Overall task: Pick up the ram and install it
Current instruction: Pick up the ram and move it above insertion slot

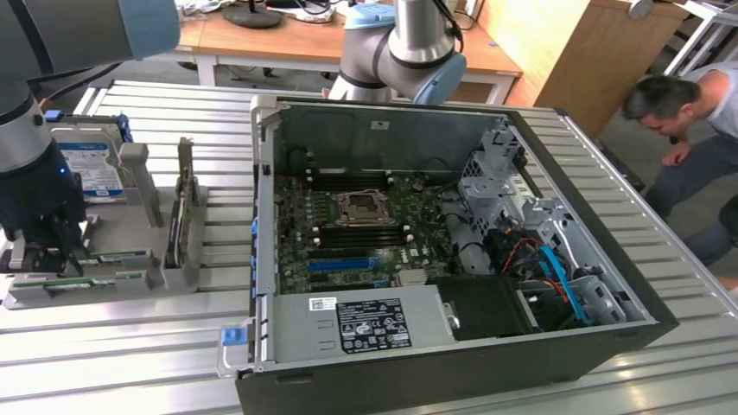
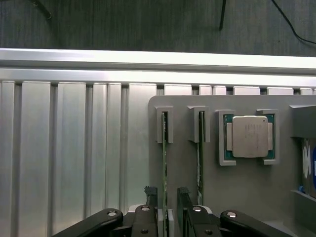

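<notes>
Green ram (image 2: 165, 163) betw. gripper (image 2: 167, 191) jaws, spread wide; arm (image 1: 29, 164) pointing down.

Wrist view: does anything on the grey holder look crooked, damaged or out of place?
Nothing stands out. The thin green ram stick, straddled by the open end effector, and the second green stick stand parallel in the grey holder; the square silver processor chip sits squarely in its cradle.

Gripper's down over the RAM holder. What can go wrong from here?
1. The open gripper straddles the ram; one finger sits in the narrow gap beside the second stick and may knock it.
2. A person crouches beyond the table's edge; the arm could come near them if they lean in.
</notes>
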